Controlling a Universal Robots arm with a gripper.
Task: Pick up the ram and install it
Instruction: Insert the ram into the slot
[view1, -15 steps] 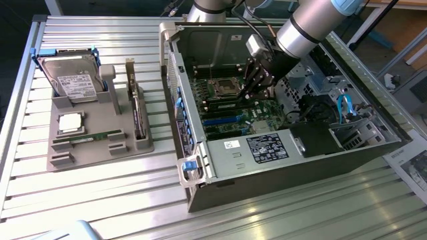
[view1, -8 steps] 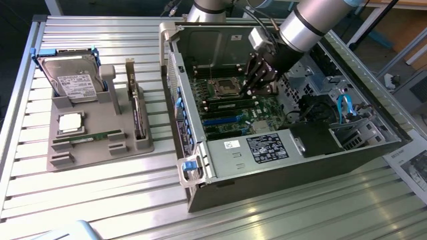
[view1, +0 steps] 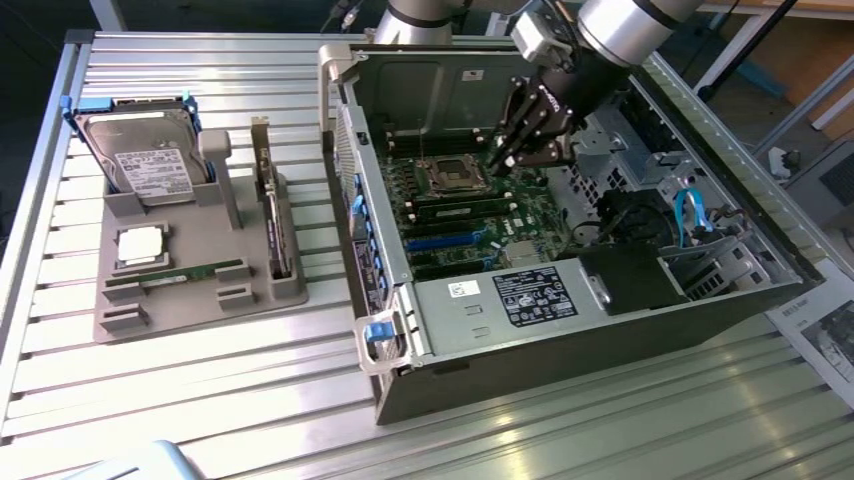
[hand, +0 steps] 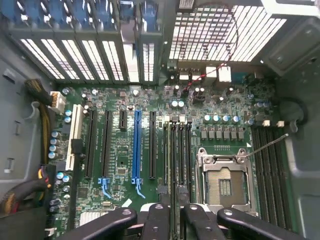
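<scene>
The gripper (view1: 525, 152) hangs inside the open computer case (view1: 400, 340), low over the motherboard. In the wrist view the gripper (hand: 175, 207) lines up with the bank of dark memory slots (hand: 176, 150), just beside the processor socket (hand: 223, 182). The gripper is open, but only narrowly.

The step in hand looks like work at these slots. To do it well, the gripper should stay parallel to the slot's length and square to the board. Any push should go straight down and evenly along the stick, not at one end.

Room here is tight. The socket's thin metal lever (hand: 265, 145) juts out on one side, and a second bank of slots (hand: 270, 165) lies beyond it. The long blue expansion slot (hand: 136, 145) runs on the other side. The case walls rise all round, so the open top looks like the only free way in or out. Blue cables (view1: 687, 215) and a black box (view1: 634, 275) crowd the exterior view's right.

Well apart, on the bench (view1: 200, 400), a grey holder (view1: 254, 290) carries one ram (view1: 174, 272), standing on edge behind an empty groove. A hard drive (view1: 144, 155) stands behind it.
</scene>
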